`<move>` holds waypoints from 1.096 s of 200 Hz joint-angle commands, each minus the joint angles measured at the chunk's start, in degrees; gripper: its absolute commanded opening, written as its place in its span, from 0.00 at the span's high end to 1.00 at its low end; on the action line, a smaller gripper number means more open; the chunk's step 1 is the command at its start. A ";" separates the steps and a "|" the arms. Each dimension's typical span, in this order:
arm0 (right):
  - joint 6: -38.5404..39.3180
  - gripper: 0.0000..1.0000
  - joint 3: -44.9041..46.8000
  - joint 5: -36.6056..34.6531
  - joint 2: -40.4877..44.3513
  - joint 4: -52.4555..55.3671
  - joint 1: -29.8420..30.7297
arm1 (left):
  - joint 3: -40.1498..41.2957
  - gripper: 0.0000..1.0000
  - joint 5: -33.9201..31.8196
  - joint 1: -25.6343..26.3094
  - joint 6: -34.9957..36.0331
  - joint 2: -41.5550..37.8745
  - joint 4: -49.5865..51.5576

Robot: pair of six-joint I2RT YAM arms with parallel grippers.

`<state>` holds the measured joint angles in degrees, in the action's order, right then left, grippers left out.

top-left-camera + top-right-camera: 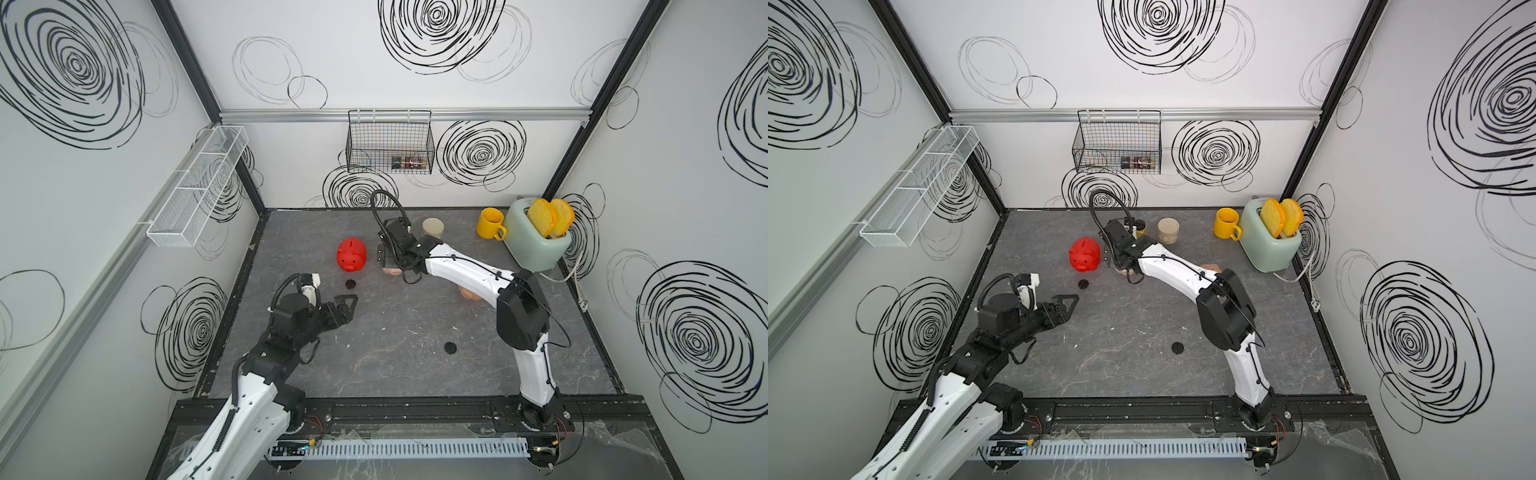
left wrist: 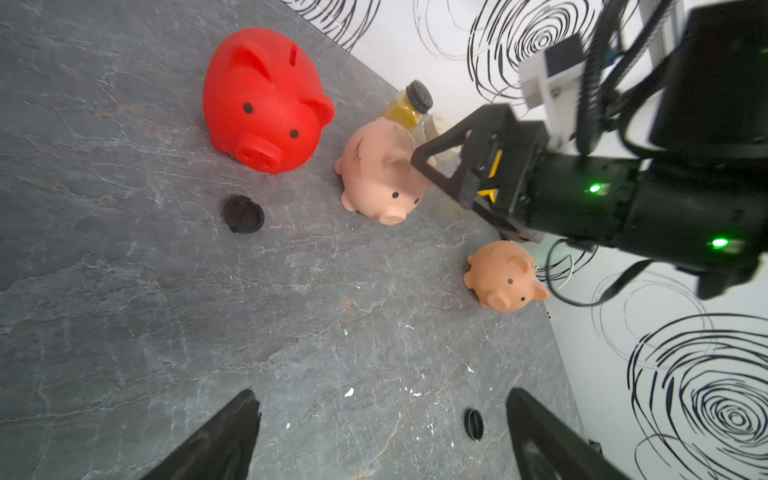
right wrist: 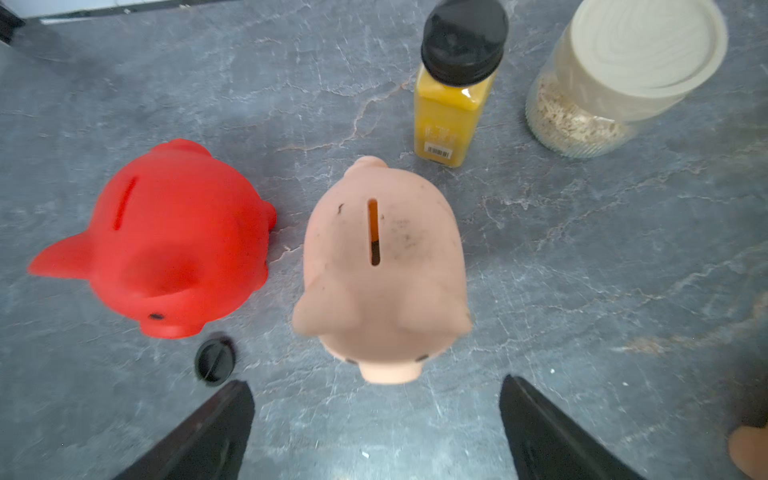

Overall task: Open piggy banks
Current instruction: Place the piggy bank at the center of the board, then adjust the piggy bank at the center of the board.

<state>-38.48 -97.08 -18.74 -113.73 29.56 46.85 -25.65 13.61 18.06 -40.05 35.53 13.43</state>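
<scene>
At the left, the left gripper (image 2: 381, 392) hovers over the grey tabletop (image 1: 415, 374) with its jaws spread wide and nothing between them.

Just beyond it the red piggy bank (image 1: 351, 255) stands upright on its feet with the coin slot on top. Its long axis runs from the back wall toward the near edge, and its snout points toward the near edge. A loose black plug (image 1: 350, 284) lies flat on the table just in front of the snout.

Just to the right stands the pale pink piggy bank (image 3: 380, 274), also upright. Its slot runs along its back, and it lies almost parallel to the red one, with its snout toward the near edge. The right gripper (image 3: 376, 382) hangs directly over it, jaws released and fully apart, gripping nothing. Whether a finger touches the pig cannot be told.

Behind the pink pig are a yellow spice bottle (image 3: 451, 112) with a black cap and a lidded jar (image 3: 623, 83).

A second black plug (image 1: 450, 347) lies farther right, nearer the front edge. The peach-tan piggy bank (image 2: 505, 276) stands upright beneath the right arm, facing much the same way as the others.

At the far right are a yellow mug (image 1: 490, 224) and a mint-green toaster (image 1: 536, 245).
</scene>
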 commanded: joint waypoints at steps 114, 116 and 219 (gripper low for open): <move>3.42 0.29 20.93 9.64 4.92 -16.48 -2.81 | 9.48 0.04 10.96 -10.13 -4.18 9.45 -17.56; 3.55 0.29 20.95 9.66 4.84 -16.52 -2.86 | 9.48 0.04 11.34 -10.59 -4.16 9.42 -17.67; 7.97 0.46 13.84 9.92 -2.93 -16.38 -5.23 | 9.56 0.04 16.01 -15.56 -4.68 11.14 -19.41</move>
<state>-32.08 -80.34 -8.95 -116.07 13.37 42.41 -16.34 28.53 2.94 -44.38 46.41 -3.20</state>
